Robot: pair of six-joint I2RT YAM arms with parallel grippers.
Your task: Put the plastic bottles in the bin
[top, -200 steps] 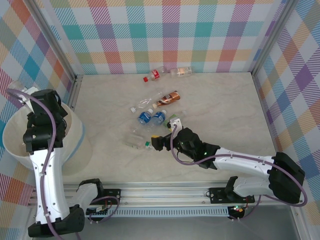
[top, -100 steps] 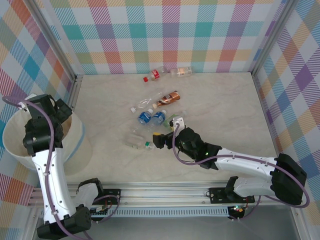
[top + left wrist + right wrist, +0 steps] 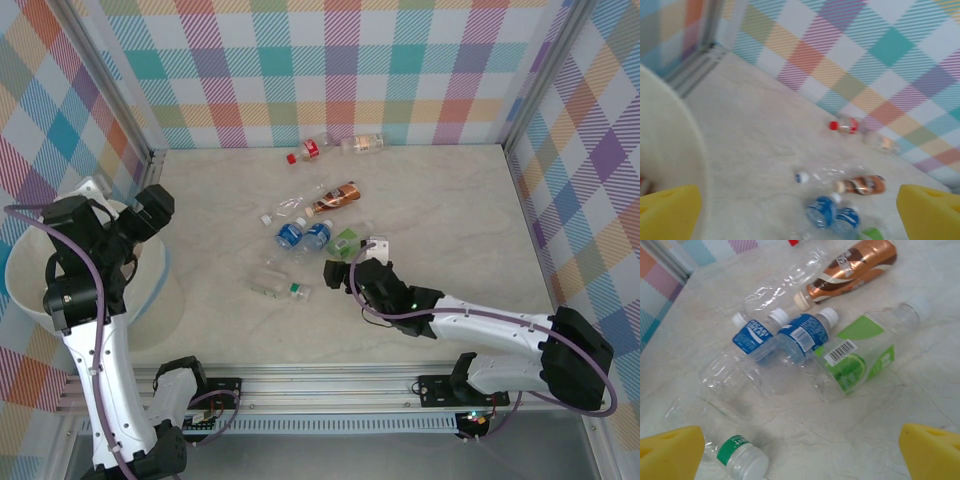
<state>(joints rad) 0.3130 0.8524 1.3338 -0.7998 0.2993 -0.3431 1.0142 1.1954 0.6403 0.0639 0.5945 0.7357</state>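
Pale worktop (image 3: 450, 200), plastic bottles (image 3: 805, 335) ahead of right fingers (image 3: 800, 452).
Left fingers (image 3: 800, 212), right alike, gape empty; best straddle the green-label bottle (image 3: 860, 357) squarely.

Bright, soft, even light fills your overhead view. The pale table (image 3: 440, 200) carries only faint grey shadows under the arms, and the picture is sharp from edge to edge. Your left wrist view is blurred throughout: the bottles (image 3: 824, 212) at 5 o'clock look smeared, and the bin (image 3: 670, 150) wall at 9 o'clock is hazy. Your right wrist view is crisp, with readable labels and small glints on clear plastic.
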